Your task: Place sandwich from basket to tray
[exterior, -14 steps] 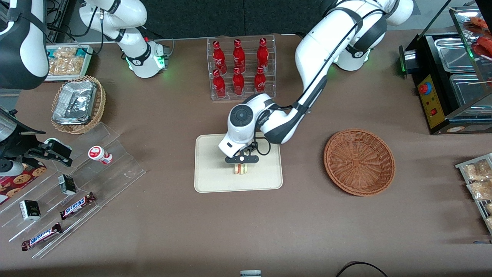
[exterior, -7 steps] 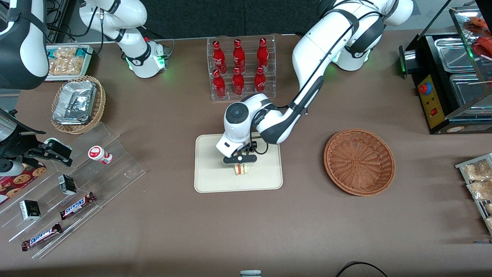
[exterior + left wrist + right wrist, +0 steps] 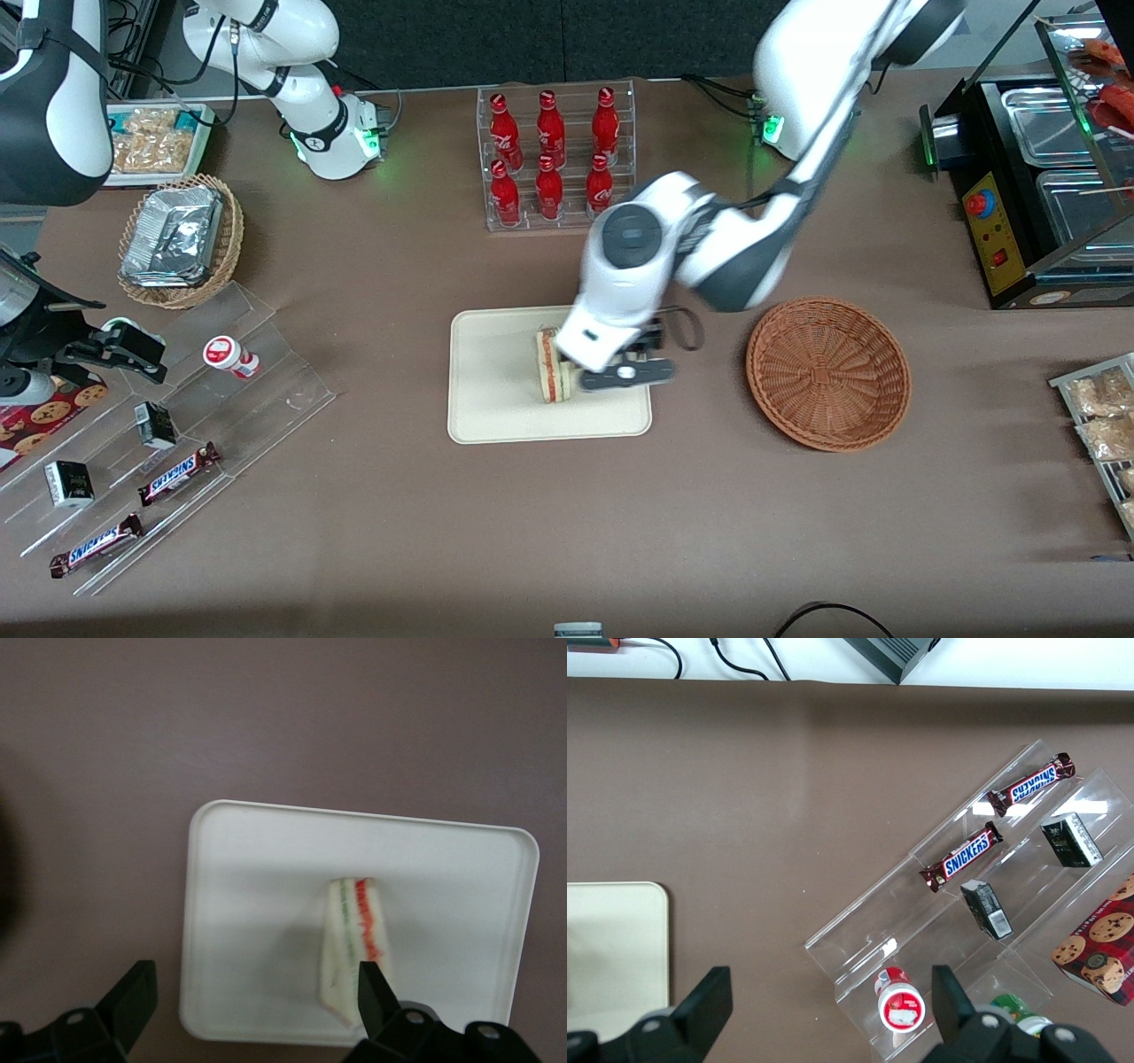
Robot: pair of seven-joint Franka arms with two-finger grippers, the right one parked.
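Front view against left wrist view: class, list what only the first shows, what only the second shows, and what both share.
Only the front view shows the round reddish-brown woven wicker basket, holding nothing, and the clear rack of red bottles.

Nothing is only in the left wrist view; both show the left arm's gripper with fingers spread wide, nothing between them.

Both show the triangular white-bread sandwich with red and green filling lying on the flat cream rectangular plastic tray, free of the gripper.

Tray [image 3: 496, 416], basket [image 3: 828, 372] on table [image 3: 709, 532]; gripper [image 3: 625, 377] above.
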